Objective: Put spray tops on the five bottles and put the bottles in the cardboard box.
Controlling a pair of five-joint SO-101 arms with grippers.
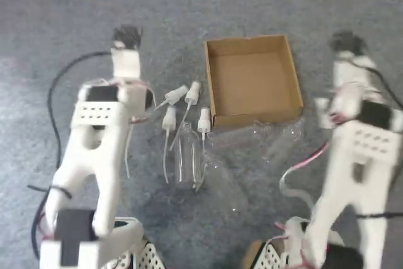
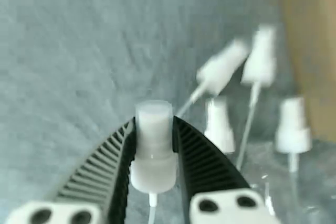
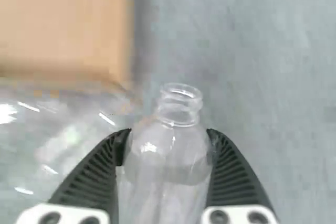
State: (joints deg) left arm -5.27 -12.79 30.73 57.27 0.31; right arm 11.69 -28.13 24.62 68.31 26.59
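My left gripper (image 2: 154, 125) is shut on a white spray top (image 2: 153, 153), held just above the grey carpet, left of the other tops. Several loose spray tops (image 2: 223, 66) (image 2: 291, 129) lie beyond it; the high view shows them (image 1: 178, 94) (image 1: 204, 120) left of the cardboard box (image 1: 252, 80). My right gripper (image 3: 168, 137) is shut on a clear bottle (image 3: 170, 148) with its open neck (image 3: 181, 100) pointing away. It is held right of the box's front corner (image 3: 63, 19). More clear bottles (image 1: 189, 152) (image 1: 277, 133) lie on the carpet in front of the box.
The open box has nothing inside it. Grey carpet (image 1: 264, 11) covers the whole surface. A black cable (image 1: 60, 86) trails by the left arm and a red-and-white one (image 1: 302, 162) by the right arm. Both arm bases stand at the near edge.
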